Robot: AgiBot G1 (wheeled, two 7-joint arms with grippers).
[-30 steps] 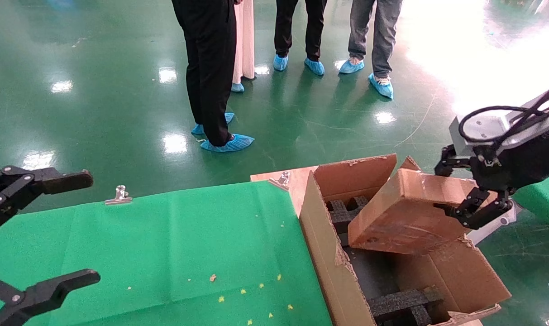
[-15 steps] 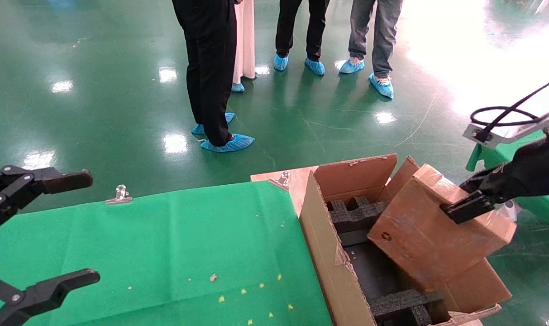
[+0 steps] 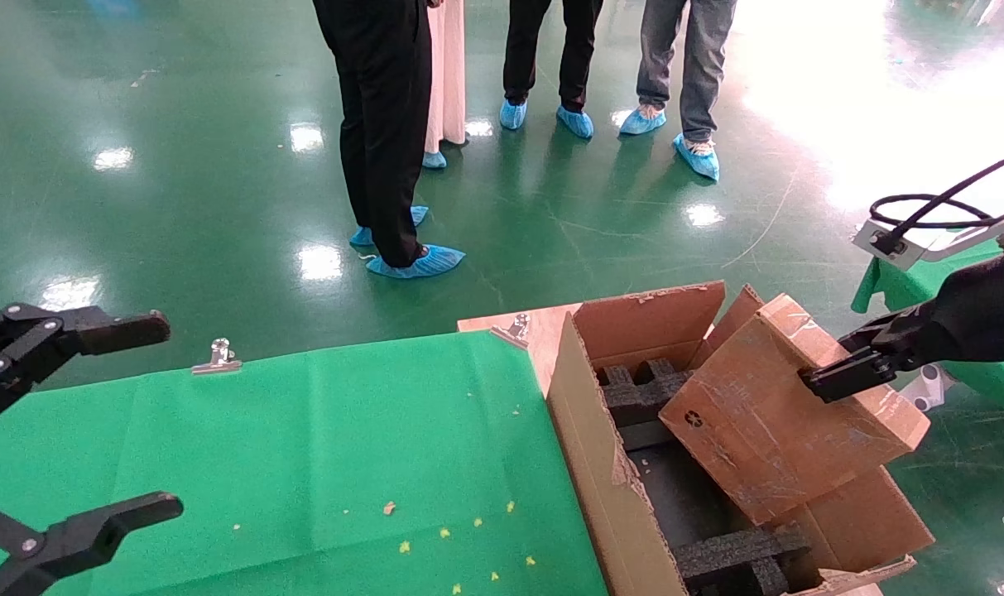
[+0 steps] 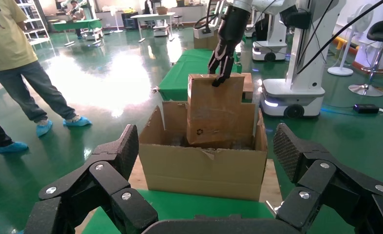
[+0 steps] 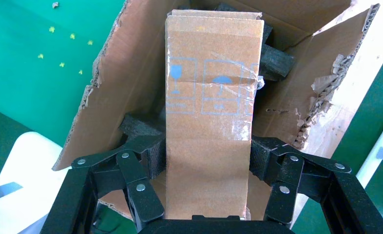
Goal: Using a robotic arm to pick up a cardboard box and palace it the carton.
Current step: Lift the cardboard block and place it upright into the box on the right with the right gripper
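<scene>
At the near left edge of the green-covered table (image 3: 303, 463), the left gripper (image 3: 79, 422) hangs parked with its fingers spread wide, holding nothing. A few small yellow and tan scraps (image 3: 444, 538) lie on the cloth in front of it. To the right, just beside the table's end, stands the carton (image 3: 601, 463) with ragged flaps and black foam blocks (image 3: 742, 555) inside. The cardboard box (image 3: 775, 430) is tilted over the carton's opening, its lower end dipping inside. The right gripper (image 3: 841, 377) of the robotic arm (image 3: 965, 314) pinches its upper end, one finger against each broad face. Metal clips (image 3: 218, 358) pin the cloth's far edge. Beyond, on the glossy green floor (image 3: 179, 165), several people (image 3: 386, 124) stand in blue shoe covers.
</scene>
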